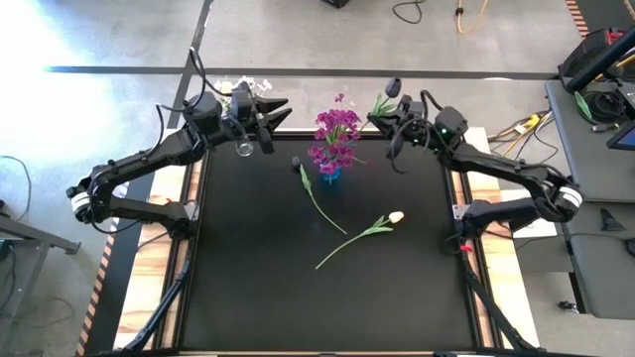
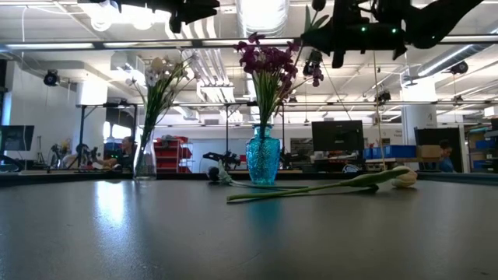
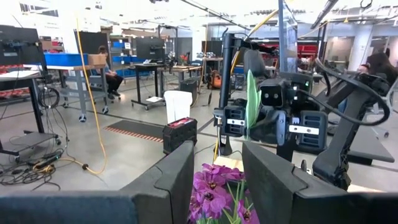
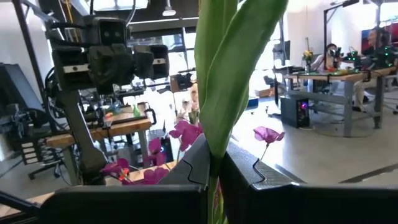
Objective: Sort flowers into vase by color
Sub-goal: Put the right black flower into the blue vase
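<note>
The right gripper hangs above the surface, its fingers pinching a dark tulip by its green stem, bud at 12 o'clock. The blue vase of magenta sprays stands at 8 o'clock from those fingers, nearer this arm. The left gripper hovers by the clear vase of white blossoms, fingers spread and empty. 2 flowers lie on the surface: a dark tulip stem and a cream tulip running 8 to 2 o'clock.
</note>
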### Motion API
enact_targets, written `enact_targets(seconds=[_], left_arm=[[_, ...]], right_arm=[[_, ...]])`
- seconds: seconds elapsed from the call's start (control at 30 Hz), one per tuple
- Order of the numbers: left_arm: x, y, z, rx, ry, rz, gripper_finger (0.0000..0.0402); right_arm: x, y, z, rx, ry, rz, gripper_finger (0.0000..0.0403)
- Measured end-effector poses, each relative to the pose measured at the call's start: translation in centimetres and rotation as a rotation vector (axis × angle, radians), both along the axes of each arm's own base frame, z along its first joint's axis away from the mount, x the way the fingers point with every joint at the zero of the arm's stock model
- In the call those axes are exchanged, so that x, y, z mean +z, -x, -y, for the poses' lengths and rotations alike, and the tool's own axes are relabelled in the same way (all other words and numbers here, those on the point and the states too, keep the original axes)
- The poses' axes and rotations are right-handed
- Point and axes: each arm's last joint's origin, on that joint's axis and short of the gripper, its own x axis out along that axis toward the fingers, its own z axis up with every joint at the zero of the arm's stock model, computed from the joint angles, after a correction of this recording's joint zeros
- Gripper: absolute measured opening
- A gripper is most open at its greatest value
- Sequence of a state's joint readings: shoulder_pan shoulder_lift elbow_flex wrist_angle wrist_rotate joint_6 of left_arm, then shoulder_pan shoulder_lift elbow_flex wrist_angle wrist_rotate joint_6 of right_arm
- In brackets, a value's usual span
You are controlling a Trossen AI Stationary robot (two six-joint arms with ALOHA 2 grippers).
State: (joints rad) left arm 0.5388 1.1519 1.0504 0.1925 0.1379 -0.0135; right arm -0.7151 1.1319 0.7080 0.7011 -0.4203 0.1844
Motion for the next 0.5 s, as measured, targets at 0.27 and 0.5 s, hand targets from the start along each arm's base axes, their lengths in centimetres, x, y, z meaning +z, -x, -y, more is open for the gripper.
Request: enact_targets(seconds=[0.27,0.5], left_arm=[[0.0,0.0,0.0,0.000,0.000,0.000,0.0123],[0.0,0.0,0.0,-0.001,0.000,0.000,0.0123]], right_arm=[[-1.2,-1.3,0.4,0.016,0.008,0.009,0.0012],[-2.2,-2.0,0.7,0.024,-0.002,-0.020,0.0012]])
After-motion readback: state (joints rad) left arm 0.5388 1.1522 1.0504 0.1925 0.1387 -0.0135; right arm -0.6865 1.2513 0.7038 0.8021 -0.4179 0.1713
